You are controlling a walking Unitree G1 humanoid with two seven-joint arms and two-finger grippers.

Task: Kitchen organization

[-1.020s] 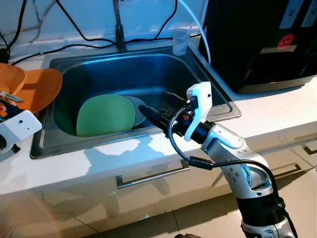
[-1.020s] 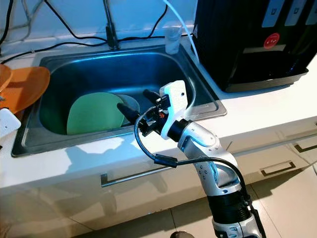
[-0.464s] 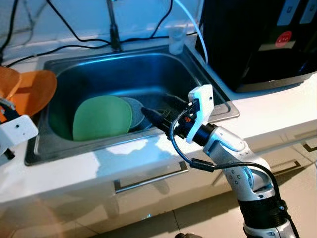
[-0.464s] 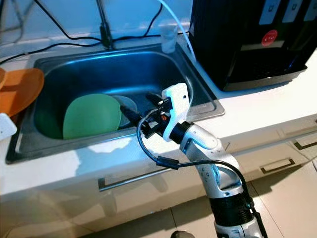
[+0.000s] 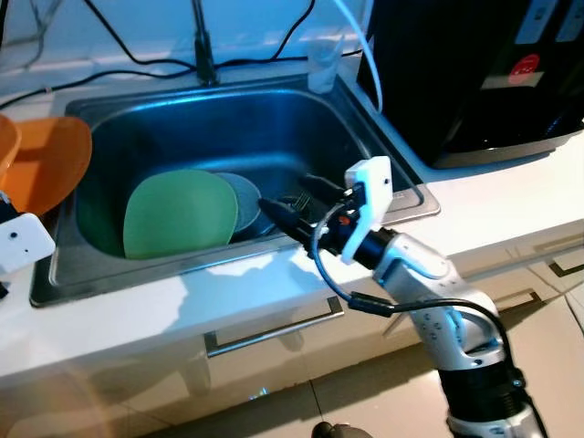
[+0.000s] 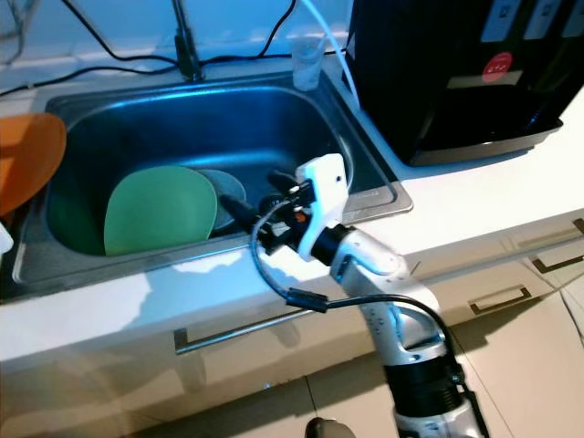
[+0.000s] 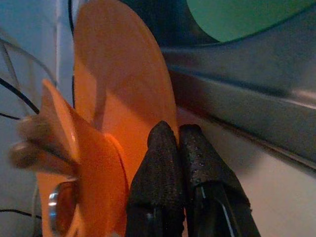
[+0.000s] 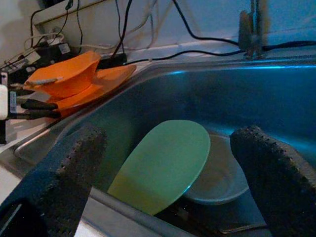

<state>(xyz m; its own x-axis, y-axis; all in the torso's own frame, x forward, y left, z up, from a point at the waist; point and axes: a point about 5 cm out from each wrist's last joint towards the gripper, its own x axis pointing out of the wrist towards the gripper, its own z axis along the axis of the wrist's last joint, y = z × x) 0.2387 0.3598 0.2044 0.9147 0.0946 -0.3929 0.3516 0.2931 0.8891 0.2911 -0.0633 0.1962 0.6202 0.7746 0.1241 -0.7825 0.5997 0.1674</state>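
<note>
The right gripper (image 5: 290, 203) hangs over the front rim of the steel sink (image 5: 274, 119) with its two black fingers (image 8: 74, 170) spread wide apart and holding nothing. Just ahead of it, a green plate (image 5: 180, 213) leans tilted in the basin, partly covering a grey bowl (image 5: 245, 199). The left gripper (image 7: 177, 153), fingers pressed together, rests against an orange plate (image 7: 118, 94) on the counter (image 5: 511, 196) beside the sink.

Silver right arm (image 5: 429, 283), white wrist housing, looping black cable, black jaws
</note>
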